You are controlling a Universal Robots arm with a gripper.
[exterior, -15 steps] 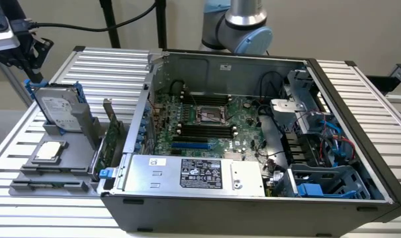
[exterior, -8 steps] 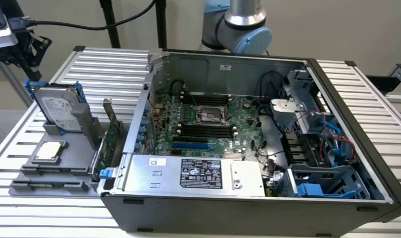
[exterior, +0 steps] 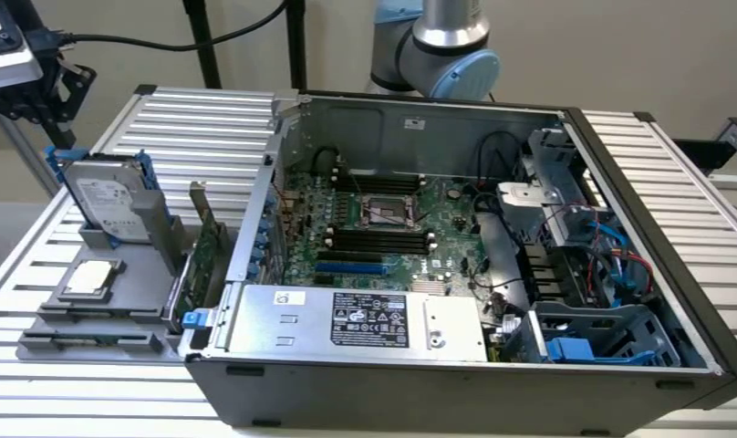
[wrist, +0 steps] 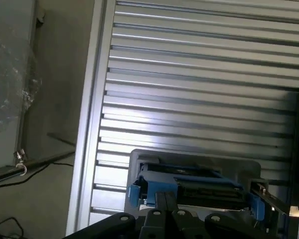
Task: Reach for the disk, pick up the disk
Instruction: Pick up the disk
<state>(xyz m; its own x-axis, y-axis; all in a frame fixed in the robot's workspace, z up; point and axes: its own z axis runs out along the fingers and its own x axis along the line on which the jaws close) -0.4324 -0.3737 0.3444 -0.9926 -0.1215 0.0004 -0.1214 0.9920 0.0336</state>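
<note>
Jaws pressed together just over the upright disk (exterior: 105, 197); descending closed they'd probably butt its blue rail (wrist: 135, 192), not straddle it, and topple it.

disk (exterior: 110, 199) lower end hidden by stand (exterior: 161, 235) | label (exterior: 96, 190) unreadable (too small)

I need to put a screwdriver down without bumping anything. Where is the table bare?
The table is bare behind the grey stand, beside the computer case, and along its front edge. Crowded: the stand, where the pincer hangs over the disk, and inside the case.
</note>
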